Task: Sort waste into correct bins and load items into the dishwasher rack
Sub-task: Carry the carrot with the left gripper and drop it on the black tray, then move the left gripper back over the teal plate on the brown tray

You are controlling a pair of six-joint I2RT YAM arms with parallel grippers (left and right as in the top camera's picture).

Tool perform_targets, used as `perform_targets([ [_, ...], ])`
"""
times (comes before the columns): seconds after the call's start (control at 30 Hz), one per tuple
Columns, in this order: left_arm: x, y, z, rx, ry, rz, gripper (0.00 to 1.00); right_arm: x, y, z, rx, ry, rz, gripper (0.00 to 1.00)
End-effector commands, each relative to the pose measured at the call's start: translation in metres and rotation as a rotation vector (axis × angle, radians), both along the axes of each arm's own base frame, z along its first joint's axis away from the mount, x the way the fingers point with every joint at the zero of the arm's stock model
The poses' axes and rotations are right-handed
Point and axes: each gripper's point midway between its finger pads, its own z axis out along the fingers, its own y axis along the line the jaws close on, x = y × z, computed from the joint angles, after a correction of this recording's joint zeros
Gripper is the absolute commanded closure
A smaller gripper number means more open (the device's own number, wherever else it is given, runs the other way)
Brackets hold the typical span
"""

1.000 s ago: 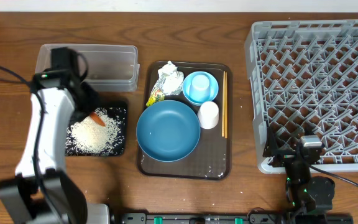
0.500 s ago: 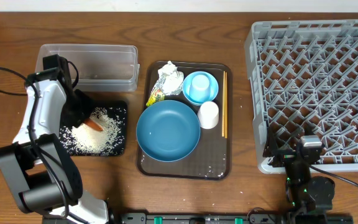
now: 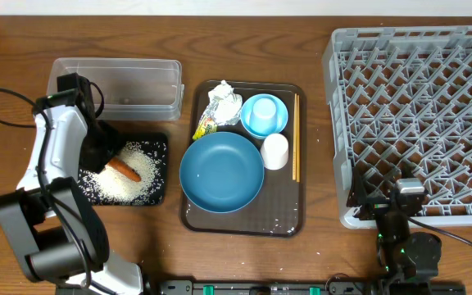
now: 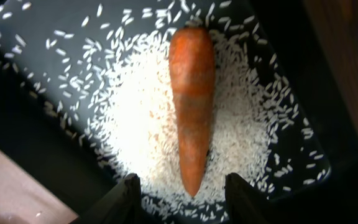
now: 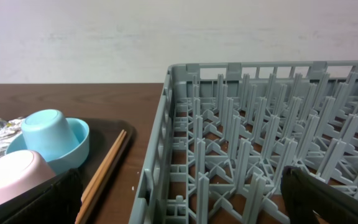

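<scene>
Showing matt, faintly ridged skin on the carrot just ahead of the left pincer. Looking dull and grainy in the white rice around it, over a smooth black plastic tray. Appearing matt in the moulded grey plastic rack ahead of the right pincer.

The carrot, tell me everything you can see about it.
The carrot is small, orange and tapered, with slightly wrinkled skin and a darker band midway. It lies flat on a heap of white rice in the black tray, thin tip towards the left gripper, whose open fingers stand either side of the tip without touching it.
</scene>
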Motion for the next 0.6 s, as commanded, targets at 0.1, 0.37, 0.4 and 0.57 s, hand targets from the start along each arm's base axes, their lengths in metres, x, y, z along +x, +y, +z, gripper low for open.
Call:
perform_targets([
  [0.1,0.021,-0.021,0.064,-0.056,-0.249,-0.143,0.54,0.0,0.001,-0.001,0.01,0.004,0.002,0.01],
  [0.37,0.037,-0.102,0.132,-0.142,-0.539,-0.495,0.21,0.0,0.001,-0.001,0.01,0.004,0.002,0.01],
  [0.4,0.038,-0.113,0.133,-0.146,-0.549,-0.527,0.2,0.0,0.001,-0.001,0.01,0.004,0.002,0.01],
  [0.57,0.044,-0.144,0.118,-0.109,-0.512,-0.635,0.3,0.0,0.001,-0.001,0.01,0.004,0.002,0.01],
])
